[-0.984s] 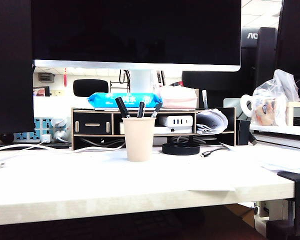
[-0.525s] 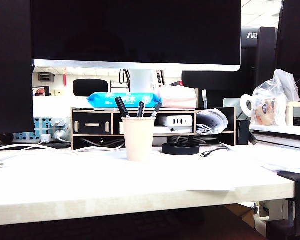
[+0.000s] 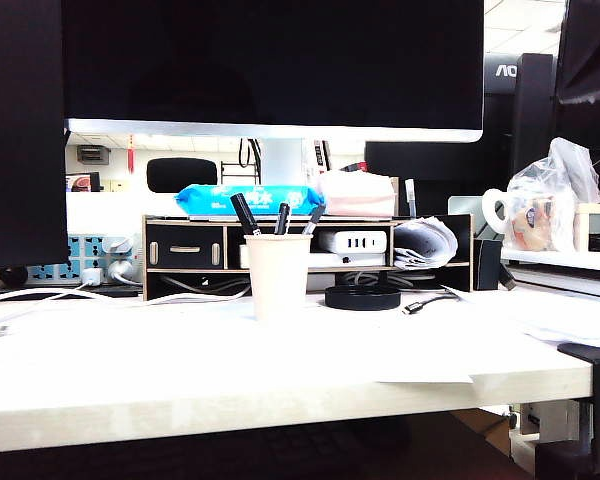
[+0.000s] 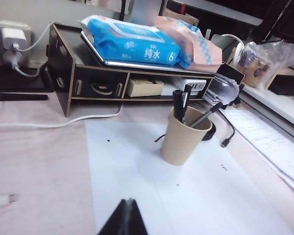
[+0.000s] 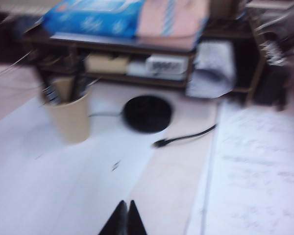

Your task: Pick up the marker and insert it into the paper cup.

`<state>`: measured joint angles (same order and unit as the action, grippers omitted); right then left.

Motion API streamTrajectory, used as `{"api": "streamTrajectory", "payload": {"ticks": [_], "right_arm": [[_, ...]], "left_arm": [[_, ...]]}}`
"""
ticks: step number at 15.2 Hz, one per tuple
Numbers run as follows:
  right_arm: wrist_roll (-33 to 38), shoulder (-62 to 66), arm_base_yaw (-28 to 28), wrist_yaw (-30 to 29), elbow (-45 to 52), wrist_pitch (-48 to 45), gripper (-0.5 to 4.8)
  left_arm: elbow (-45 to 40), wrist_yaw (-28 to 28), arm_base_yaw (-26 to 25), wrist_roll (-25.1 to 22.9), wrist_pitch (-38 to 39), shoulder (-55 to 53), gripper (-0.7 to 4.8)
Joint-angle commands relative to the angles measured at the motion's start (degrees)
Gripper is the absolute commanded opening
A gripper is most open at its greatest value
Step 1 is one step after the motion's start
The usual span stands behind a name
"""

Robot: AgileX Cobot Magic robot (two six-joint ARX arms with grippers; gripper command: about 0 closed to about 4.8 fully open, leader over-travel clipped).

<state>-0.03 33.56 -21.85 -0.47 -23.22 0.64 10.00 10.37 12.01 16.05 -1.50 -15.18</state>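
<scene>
On the pale counter (image 3: 180,380) we see the paper cup (image 3: 277,278) before a dark shelf (image 3: 185,245). The marker (image 3: 244,214) already stands in the cup, leaning left. Our left claw (image 4: 124,219) and right claw (image 5: 124,217), both closed and empty, hover well short of the cup.

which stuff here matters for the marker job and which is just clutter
Job:
marker, standing in the paper cup
left claw and right claw, both shut, empty

Clutter:
wet wipes pack
black disc
bagged mug
two shorter pens
</scene>
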Motion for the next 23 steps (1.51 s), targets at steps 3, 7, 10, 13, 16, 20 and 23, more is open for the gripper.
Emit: {"api": "streamTrajectory", "payload": {"ticks": [3,7,10,13,16,20,23], "right_arm": [[-0.17,0.39,0.00,0.76,-0.26,-1.81,-0.01],[-0.17,0.39,0.00,0.74,-0.26,-1.81,-0.01],[-0.17,0.39,0.00,0.76,-0.26,-1.79,-0.01],[-0.17,0.39,0.00,0.76,-0.28,-1.77,-0.01],[-0.17,0.39,0.00,0.74,-0.28,-1.75,-0.01],[-0.17,0.39,0.00,0.76,-0.26,-1.75,-0.01],[-0.20,0.39,0.00,0.74,-0.26,-1.75,-0.01]], "left_arm": [[-0.04,0.31,0.02,0.52,-1.46,0.11,-0.04],[-0.04,0.15,0.02,0.87,-1.14,0.11,-0.04],[-0.04,0.15,0.02,0.85,-1.11,0.11,-0.04],[-0.11,-3.74,-0.76,-8.74,1.86,5.18,-0.05],[-0.48,-15.52,-5.84,-11.93,3.58,9.70,-0.05],[-1.99,-10.64,-14.80,-14.32,5.90,13.38,-0.05],[-4.81,-5.11,-16.39,-13.97,5.73,14.99,-0.05]]}}
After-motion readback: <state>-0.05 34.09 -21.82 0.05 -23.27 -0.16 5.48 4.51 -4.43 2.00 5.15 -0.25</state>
